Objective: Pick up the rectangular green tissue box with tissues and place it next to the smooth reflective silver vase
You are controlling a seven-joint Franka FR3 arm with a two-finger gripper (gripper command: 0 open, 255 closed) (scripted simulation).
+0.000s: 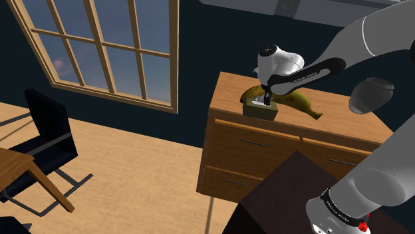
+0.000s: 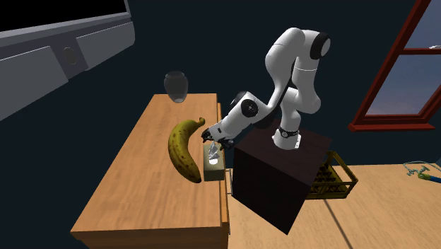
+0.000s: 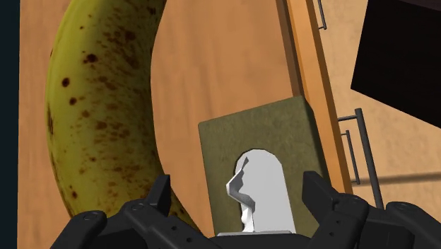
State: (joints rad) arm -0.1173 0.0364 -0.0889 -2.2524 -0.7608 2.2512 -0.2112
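Our hand [image 3: 236, 187] hangs released over the olive tissue box [image 3: 272, 127]; in the second exterior view we see the banana [image 2: 182, 148] at its 9 o'clock, the vase [image 2: 175, 86] at 11.

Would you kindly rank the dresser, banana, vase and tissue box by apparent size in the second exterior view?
Largest to smallest:
1. the dresser
2. the banana
3. the dark vase and the olive-green tissue box look about alike. The vase stands farther from the camera, so I leave them unranked.
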